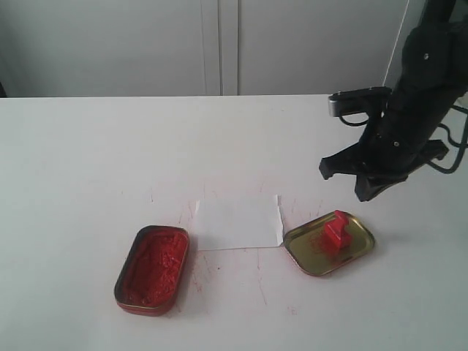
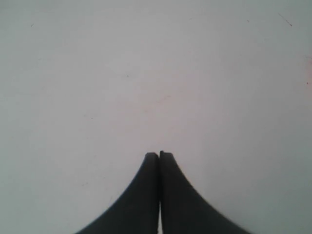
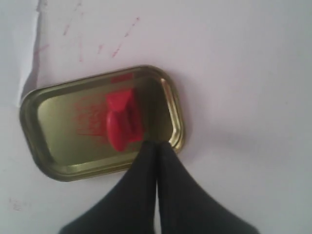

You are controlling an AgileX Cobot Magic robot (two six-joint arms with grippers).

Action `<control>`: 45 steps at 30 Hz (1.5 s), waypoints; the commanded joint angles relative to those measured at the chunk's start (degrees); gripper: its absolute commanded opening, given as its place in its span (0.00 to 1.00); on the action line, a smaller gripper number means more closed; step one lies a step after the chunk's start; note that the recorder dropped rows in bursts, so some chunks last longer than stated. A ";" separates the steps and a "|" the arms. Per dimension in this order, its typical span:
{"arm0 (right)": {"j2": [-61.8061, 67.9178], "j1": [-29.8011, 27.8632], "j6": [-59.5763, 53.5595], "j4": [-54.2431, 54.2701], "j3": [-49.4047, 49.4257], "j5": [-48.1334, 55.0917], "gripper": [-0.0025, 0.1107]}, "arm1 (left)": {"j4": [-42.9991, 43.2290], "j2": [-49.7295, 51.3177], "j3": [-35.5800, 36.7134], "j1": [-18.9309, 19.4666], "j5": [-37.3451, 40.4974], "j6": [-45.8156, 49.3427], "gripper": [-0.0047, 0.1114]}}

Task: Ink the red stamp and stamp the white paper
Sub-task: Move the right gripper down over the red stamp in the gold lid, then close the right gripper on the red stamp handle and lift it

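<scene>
The red stamp (image 1: 337, 229) stands in the gold tin lid (image 1: 357, 251), right of the white paper (image 1: 238, 221). The oblong tin of red ink paste (image 1: 153, 268) lies left of the paper. My right gripper (image 1: 363, 191) hangs shut and empty above the table, just behind the lid. In the right wrist view its tips (image 3: 156, 145) sit over the lid's rim (image 3: 177, 117), close beside the stamp (image 3: 122, 122) without holding it. My left gripper (image 2: 159, 155) is shut over bare white tabletop and does not show in the exterior view.
Faint red smears mark the tabletop (image 1: 88, 161) around the paper and lid. A grey wall stands behind the table's far edge. The right arm's black body (image 1: 417, 95) rises at the far right.
</scene>
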 commanded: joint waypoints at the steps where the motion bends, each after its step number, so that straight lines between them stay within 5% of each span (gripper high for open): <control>1: 0.83 1.68 -3.10 3.11 -1.09 1.49 0.02 | -0.17 -0.23 0.43 -0.44 0.00 -0.17 0.04; 12: 3.45 2.19 -4.92 4.70 -1.09 1.23 0.23 | -0.17 -0.23 0.43 -0.44 0.00 -0.17 0.04; 45: 9.64 2.19 -4.82 4.32 -1.09 -2.41 0.24 | -0.17 -0.23 0.43 -0.44 0.00 -0.17 0.04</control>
